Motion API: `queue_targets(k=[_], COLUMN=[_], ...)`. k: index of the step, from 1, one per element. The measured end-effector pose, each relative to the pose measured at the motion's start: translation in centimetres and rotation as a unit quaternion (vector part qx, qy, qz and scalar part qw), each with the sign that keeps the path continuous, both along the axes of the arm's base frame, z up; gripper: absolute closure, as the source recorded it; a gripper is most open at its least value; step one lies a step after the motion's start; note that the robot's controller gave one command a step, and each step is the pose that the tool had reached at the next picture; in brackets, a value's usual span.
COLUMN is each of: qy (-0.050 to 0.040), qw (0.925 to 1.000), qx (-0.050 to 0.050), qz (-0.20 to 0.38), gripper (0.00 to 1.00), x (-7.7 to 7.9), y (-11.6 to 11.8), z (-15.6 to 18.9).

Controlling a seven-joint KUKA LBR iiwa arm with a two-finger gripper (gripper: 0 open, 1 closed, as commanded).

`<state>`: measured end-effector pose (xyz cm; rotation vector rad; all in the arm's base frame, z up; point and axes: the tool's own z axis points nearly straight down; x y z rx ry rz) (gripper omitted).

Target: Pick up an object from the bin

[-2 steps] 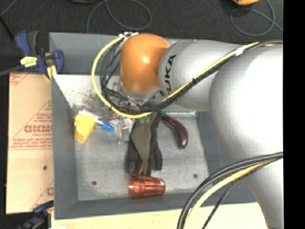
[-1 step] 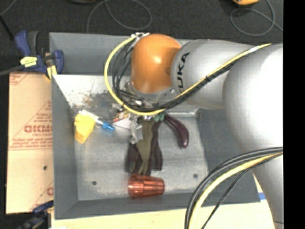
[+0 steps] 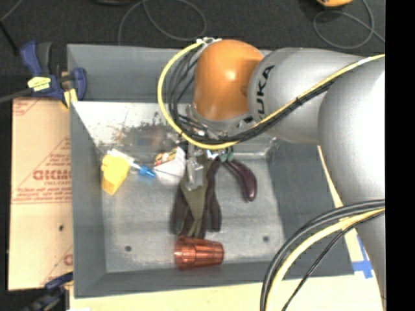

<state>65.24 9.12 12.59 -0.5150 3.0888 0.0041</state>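
Robot fingers (image 3: 193, 175) are hanging at centre of bin (image 3: 87, 173), right over a dark limp glove (image 3: 194, 211), copper cup (image 3: 198, 253) at 6 o'clock from it; can't tell if open or shut; prob. pre-grasp, next needing lowering & closing.

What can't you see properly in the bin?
In the camera view:
White and red crumpled packet: its right side is hidden behind the gripper fingers.
Dark purple aubergine-shaped thing: its top end hidden by the arm.
Dark floppy glove-like thing: its upper end is behind the gripper.
Small blue piece: too small to name.
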Motion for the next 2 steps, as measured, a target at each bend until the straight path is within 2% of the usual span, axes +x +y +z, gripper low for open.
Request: queue_targets(k=[1,2], qy=[-0.0023,-0.004], qw=[0.9855,0.9962], qx=[-0.002,0.001], qz=[0.17,0.087], gripper=[0.0,1.0], x=[0.4,-0.8], y=[-1.1,-2.8], z=[-3.6,-5.2])
